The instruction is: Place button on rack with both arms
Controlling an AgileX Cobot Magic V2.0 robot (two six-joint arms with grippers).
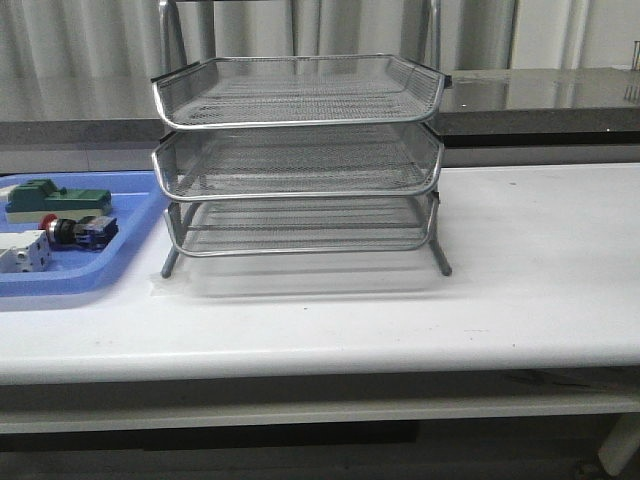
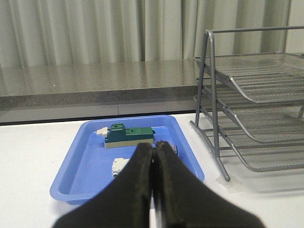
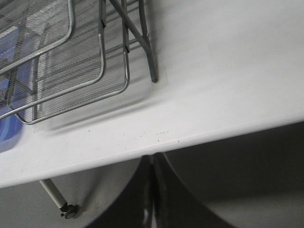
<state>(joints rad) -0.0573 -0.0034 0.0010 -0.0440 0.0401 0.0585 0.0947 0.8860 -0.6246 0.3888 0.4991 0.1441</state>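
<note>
My left gripper [image 2: 153,156], fingers pressed together on nothing, hovers nearer the button [image 1: 72,231] lying sideways in the blue tray [image 1: 130,215].

The setting looks like a robotics lab or test room, not a home. A plain white worktable [image 1: 520,260] carries a three-tier wire-mesh rack [image 1: 298,150], and just beside the rack sits a blue plastic tray [image 1: 120,240] of industrial parts. Behind the rack runs a grey stone-like counter [image 1: 540,95], and behind that hang pale pleated curtains [image 2: 95,28]
</note>
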